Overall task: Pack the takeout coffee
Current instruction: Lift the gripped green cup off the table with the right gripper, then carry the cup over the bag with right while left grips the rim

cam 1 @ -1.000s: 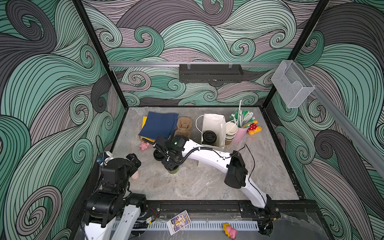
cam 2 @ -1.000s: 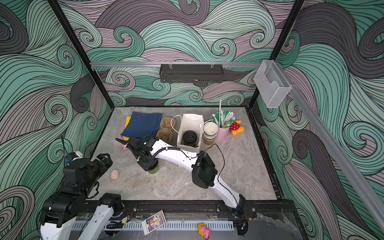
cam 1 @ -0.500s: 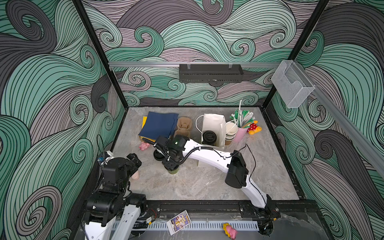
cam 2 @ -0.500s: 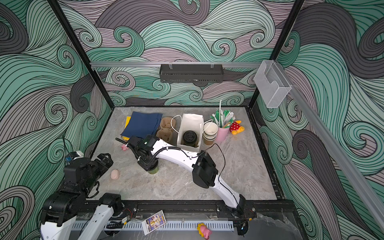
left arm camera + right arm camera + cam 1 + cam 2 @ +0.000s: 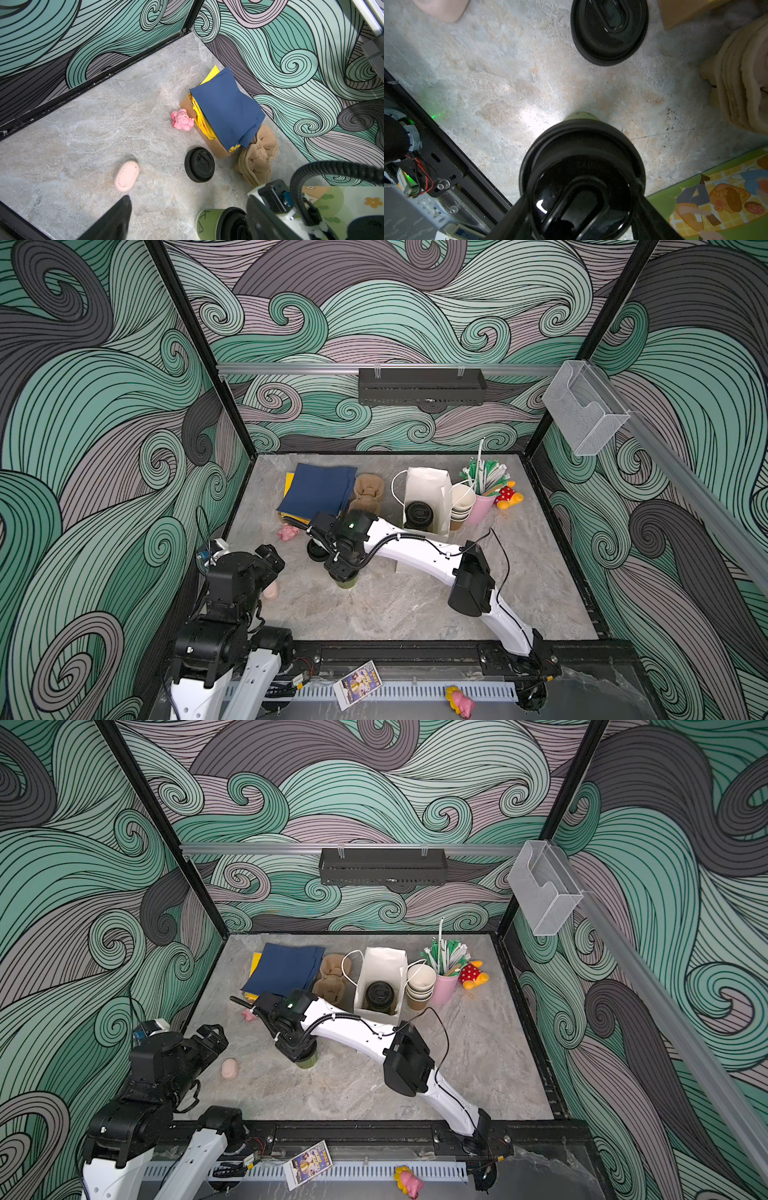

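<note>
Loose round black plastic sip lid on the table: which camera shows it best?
Left wrist view: the loose round black plastic sip lid lies whole and unobstructed on the tabletop. The right wrist view shows it closer but cropped by the frame edge. In a top view only part shows beside the right arm.

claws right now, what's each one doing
left claw: open, holding nothing
right claw: closed on the black lid of the green cup
</note>
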